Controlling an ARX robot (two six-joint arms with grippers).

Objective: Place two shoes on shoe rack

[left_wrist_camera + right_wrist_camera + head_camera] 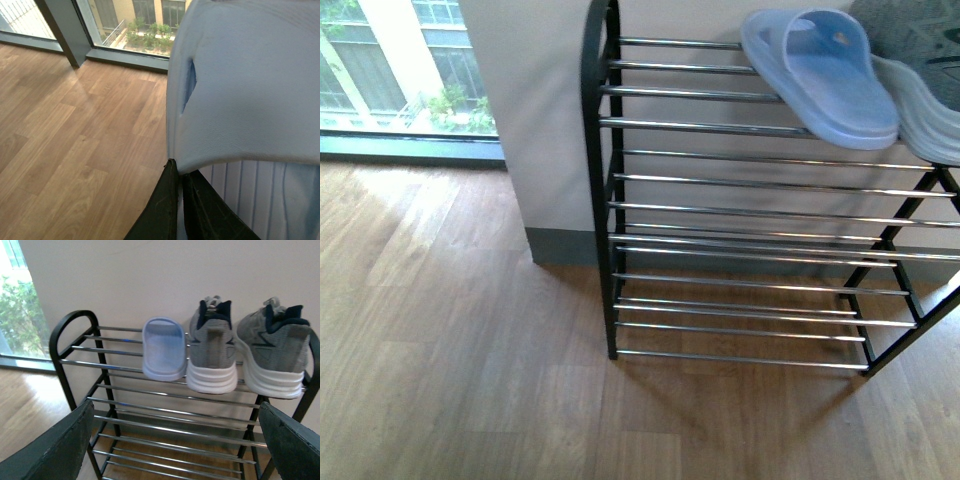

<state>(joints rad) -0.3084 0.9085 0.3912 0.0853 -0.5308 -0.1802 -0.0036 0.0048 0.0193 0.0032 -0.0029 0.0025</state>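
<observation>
Shoes, two grey knit ones (pixel 212 347) (pixel 272 352) with thick white soles, stand heels out on the top shelf of the shoe rack (pixel 75 347), seen past the right claw (pixel 175 440), whose dark fingers (pixel 55 450) are spread wide. A smooth blue slipper (pixel 163 347) sits at their 9 o'clock. The left claw (pixel 181 200) is pinched narrow on pale blue foam. Shiny thin bars, brown wood floor (pixel 450 330), window (pixel 400 60).

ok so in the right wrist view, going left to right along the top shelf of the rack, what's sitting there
light blue slipper → grey sneaker with its heel toward the camera → second grey sneaker at the far end of the shoe rack. The slipper and the first sneaker sit close together, side by side.
</observation>
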